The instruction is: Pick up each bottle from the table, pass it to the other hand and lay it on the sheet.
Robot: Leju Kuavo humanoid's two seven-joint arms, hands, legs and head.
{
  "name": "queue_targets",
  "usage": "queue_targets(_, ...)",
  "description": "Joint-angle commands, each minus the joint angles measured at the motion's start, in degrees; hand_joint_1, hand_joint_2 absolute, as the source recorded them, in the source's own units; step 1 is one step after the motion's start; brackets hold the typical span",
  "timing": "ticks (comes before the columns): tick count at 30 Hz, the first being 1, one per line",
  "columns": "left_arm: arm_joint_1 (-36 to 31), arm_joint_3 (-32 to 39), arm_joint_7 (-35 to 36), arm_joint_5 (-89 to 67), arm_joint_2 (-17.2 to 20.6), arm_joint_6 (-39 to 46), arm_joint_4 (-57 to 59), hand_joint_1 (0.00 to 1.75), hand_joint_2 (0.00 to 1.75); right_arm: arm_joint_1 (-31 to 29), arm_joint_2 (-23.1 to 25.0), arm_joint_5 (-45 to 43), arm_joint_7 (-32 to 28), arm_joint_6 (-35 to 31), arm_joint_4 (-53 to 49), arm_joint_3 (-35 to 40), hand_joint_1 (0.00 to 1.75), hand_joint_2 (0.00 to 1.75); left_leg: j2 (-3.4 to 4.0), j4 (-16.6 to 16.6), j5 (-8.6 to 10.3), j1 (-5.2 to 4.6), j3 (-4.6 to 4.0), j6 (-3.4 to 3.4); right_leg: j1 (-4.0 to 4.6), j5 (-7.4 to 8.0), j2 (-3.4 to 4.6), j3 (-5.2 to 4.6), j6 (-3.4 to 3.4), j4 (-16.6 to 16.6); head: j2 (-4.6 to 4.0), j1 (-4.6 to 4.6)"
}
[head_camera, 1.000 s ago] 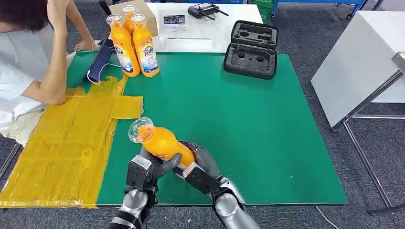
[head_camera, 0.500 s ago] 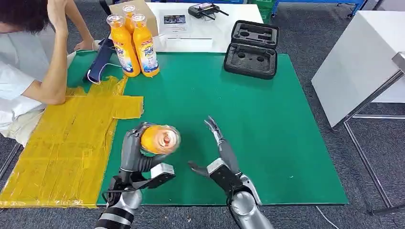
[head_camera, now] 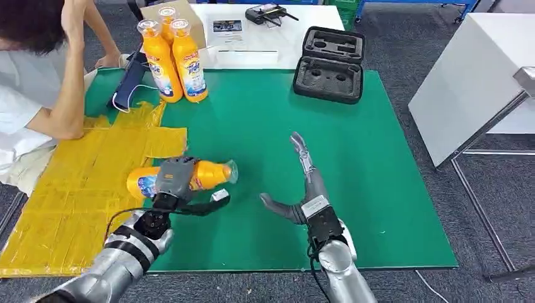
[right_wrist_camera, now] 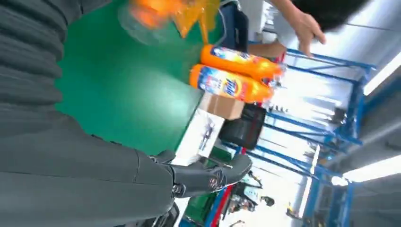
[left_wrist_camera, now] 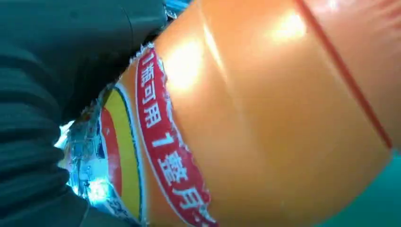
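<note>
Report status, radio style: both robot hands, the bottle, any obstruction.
Left robot hand grips orange bottle, lying sideways at yellow sheet edge. Right robot hand open. Person's arm on the sheet's far end.

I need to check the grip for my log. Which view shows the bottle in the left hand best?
The head view: it shows the whole bottle lying sideways in the left hand, over the edge of the yellow sheet. The left wrist view shows a close-up of its orange body and label; the right wrist view shows a blurred orange patch.
</note>
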Motion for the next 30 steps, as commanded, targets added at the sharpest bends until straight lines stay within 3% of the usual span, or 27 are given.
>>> queue_targets(1,-9.5,-9.7,-0.9,1.9,6.0,-6.4,20.9,1.75,1.75,-1.9,-0.9,-1.6,-0.3,0.7,3.2,-1.5,0.00,1.75,0.13,0.0,-0.09,0.08,0.20,-0.12,0.08,-0.06,0.16,0.15,-0.11,0.0,0.00,-0.02)
queue_targets(7,-8.1,-9.4,0.8,0.7,8.2,-9.6,21.6,1.75,1.75,-2.2,-1.0,-1.6,-0.6,0.9,4.4,-1.4,0.00,1.75,-0.04,-0.1,-0.13,0.08,0.50,-0.22,0.09,-0.15,0.11,0.51,-0.19,0.0,0.00,-0.02)
queue_targets(12,-6.7,-6.1,-0.1,2.5,8.6,-6.7,21.2,1.75,1.75,-1.5,-1.2,-1.6,-0.7,0.8,4.7,-1.6,0.00,1.75,-0.02,-0.1,-0.14,0.03,0.54,-0.23,0.06,-0.15,0.11,0.46,-0.23,0.0,0.00,0.02)
queue_targets(13,-6.4,-4.8,-1.0,3.5,8.3,-5.9,21.1,1.59,1.75,-1.4,-1.3,-1.5,-0.7,0.7,4.8,-1.7,0.00,1.75,0.02,-0.2,-0.16,0.05,0.65,-0.29,0.08,-0.16,0.15,0.55,-0.27,0.0,0.00,0.02)
queue_targets(14,-5.8,-2.0,-3.4,5.4,7.7,-3.9,20.8,0.00,1.75,-1.2,-1.3,-1.4,-0.8,0.5,5.0,-1.7,0.00,1.75,-0.05,-0.1,-0.14,0.03,0.63,-0.26,0.05,-0.16,0.07,0.50,-0.24,0.1,0.00,0.02)
queue_targets(30,-2.5,2.1,-5.7,3.8,4.0,3.3,20.2,0.00,1.75,-1.9,-1.6,0.2,-0.7,0.2,7.4,0.1,0.00,1.75,-0.28,-0.2,-0.09,0.01,0.72,-0.30,0.02,-0.21,-0.11,0.67,-0.24,0.1,0.00,0.02)
